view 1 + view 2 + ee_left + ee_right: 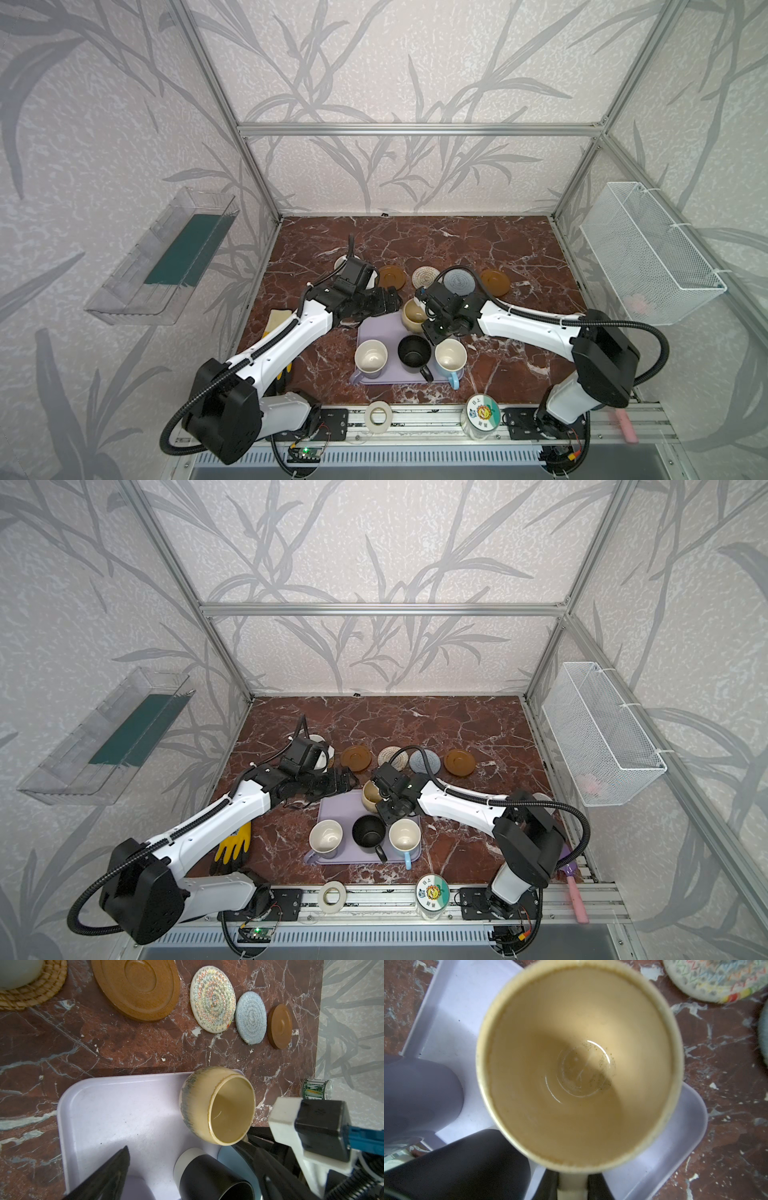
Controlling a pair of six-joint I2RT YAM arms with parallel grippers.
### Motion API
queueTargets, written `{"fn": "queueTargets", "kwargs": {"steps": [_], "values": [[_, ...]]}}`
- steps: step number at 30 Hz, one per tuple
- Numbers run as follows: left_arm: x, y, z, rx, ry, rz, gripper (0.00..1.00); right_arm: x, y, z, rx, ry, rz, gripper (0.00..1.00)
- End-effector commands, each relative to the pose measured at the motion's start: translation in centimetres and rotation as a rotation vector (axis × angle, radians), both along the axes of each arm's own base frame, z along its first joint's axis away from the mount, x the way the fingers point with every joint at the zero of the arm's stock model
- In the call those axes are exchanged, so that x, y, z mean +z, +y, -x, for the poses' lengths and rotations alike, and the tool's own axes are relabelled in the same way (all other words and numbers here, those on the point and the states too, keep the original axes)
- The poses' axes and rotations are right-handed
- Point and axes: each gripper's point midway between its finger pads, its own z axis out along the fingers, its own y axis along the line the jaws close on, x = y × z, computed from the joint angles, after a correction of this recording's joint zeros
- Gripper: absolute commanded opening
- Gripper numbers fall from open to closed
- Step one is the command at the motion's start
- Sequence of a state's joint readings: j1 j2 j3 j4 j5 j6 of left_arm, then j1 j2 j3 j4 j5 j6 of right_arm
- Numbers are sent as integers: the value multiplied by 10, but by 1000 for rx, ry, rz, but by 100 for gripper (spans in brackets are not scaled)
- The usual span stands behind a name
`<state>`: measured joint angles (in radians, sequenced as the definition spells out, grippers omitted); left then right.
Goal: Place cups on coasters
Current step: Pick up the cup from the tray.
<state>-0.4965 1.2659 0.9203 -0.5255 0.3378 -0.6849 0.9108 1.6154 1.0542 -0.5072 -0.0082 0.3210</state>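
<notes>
Found the right gripper (572, 1187) clamped on the handle of the beige mug (579, 1064), with a dark finger (550, 1186) tight against each side of that handle at the bottom edge of the right wrist view. Placed the beige mug (413, 313) near the centre in both top views, mouth up, over the upper right corner of the lavender tray (378, 328). Could not judge contact between its base and the tray.

Found the left gripper (388, 301) spread wide and holding nothing, just left of the beige mug, by the tray's upper left corner.

Counted three more mugs upright in a row along the tray's lower edge: lavender mug (371, 359) at left, black mug (414, 353) in the middle, light blue mug (451, 355) at right.

Spotted the white mug (16, 972) seated on the rattan coaster (41, 991) at the upper left corner of the left wrist view, mostly hidden behind the left arm in the top views.

Logged four bare coasters in a line above the tray, left to right: wooden coaster (391, 277), cream woven coaster (426, 276), grey-blue coaster (459, 282) partly under the right arm's cable, second wooden coaster (495, 282).

Saw a tape roll (377, 415) and a labelled jar (482, 413) on the rail at the bottom of the frame.
</notes>
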Motion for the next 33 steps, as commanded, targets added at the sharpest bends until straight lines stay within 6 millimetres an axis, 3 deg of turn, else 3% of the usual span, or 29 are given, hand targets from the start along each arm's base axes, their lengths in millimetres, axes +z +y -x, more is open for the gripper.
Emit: {"fn": "queueTargets", "kwargs": {"steps": [1, 3, 19, 33], "values": [[1, 0, -4, 12, -5, -11, 95, 30, 11, -9, 4, -64, -53, 3], [2, -1, -5, 11, -7, -9, 95, 36, 11, -9, 3, -72, -61, 0], [10, -7, -13, 10, -23, 13, 95, 61, 10, -10, -11, -119, -111, 0], [-1, -6, -10, 15, 4, 4, 95, 24, 6, 1, 44, -22, -6, 0]]}}
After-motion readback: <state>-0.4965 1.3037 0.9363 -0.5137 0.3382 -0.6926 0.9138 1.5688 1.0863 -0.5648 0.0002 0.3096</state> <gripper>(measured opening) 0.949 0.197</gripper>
